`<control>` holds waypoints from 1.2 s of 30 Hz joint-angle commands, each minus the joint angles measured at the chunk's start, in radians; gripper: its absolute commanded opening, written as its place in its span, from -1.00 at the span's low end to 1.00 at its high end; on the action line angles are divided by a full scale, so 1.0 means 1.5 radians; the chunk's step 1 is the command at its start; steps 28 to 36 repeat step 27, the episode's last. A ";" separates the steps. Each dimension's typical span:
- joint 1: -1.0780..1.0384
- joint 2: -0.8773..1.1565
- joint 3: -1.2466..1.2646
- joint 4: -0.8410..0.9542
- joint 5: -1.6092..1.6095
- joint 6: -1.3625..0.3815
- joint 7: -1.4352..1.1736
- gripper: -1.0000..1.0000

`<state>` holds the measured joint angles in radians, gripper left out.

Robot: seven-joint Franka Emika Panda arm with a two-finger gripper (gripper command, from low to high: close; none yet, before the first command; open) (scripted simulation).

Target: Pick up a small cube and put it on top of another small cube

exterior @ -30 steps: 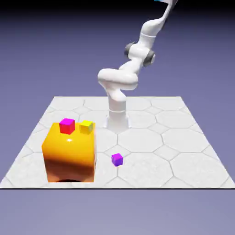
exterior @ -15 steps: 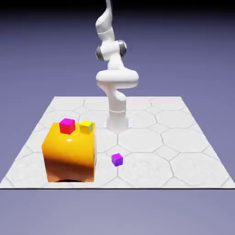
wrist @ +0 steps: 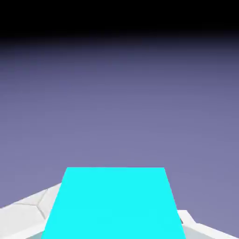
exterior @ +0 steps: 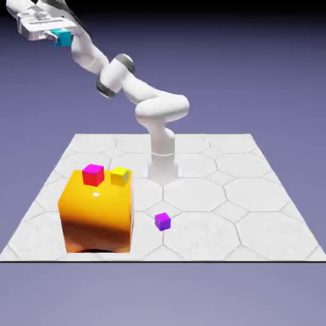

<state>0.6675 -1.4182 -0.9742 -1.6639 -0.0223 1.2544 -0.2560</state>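
Exterior view puts my claw (exterior: pixel 56 37) in the upper left of the frame, high above the surface (exterior: pixel 255 210), clamped on the cyan cube (exterior: pixel 62 38). I see the orange block (exterior: pixel 96 216) at lower left, with a magenta cube (exterior: pixel 93 174) and a yellow cube (exterior: pixel 120 176) side by side on its top. I see a purple cube (exterior: pixel 162 221) alone on the tiles just right of the block. Hand view shows the cyan cube (wrist: pixel 114 203) filling the bottom middle, hiding the fingertips, backdrop above.
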 commanded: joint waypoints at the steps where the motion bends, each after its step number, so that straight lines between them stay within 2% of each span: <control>1: 0.023 0.003 -0.024 -0.002 -0.007 0.002 -0.027 -1.00; 16: 0.361 0.041 -0.387 -0.032 -0.100 0.025 -0.436 -1.00; 18: 0.367 0.042 -0.393 -0.032 -0.102 0.025 -0.444 -1.00; 24: 0.324 0.025 -0.413 -0.165 -0.127 0.119 -0.449 -1.00; 25: 0.324 0.025 -0.413 -0.165 -0.127 0.119 -0.449 1.00; 36: 0.332 0.028 -0.409 -0.141 -0.123 0.102 -0.448 1.00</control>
